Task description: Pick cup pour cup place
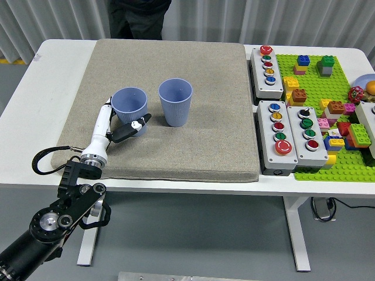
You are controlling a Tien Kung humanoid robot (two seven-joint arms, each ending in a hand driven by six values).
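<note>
Two blue cups stand upright on the grey mat [176, 152]. The left cup [130, 103] sits inside my left hand [128, 111]: white fingers [105, 117] press its left side and the black thumb [133, 127] lies against its lower front. It rests on the mat. The right cup [175, 100] stands free, a little to the right of the held one. What is inside either cup does not show. My left arm [58, 213] comes up from the lower left corner. My right arm is out of view.
Grey button boxes [278, 132] lie right of the mat, another [266, 71] behind them. A green baseplate [328, 99] with several toy bricks fills the far right. A person in dark clothes [135, 14] stands at the far edge.
</note>
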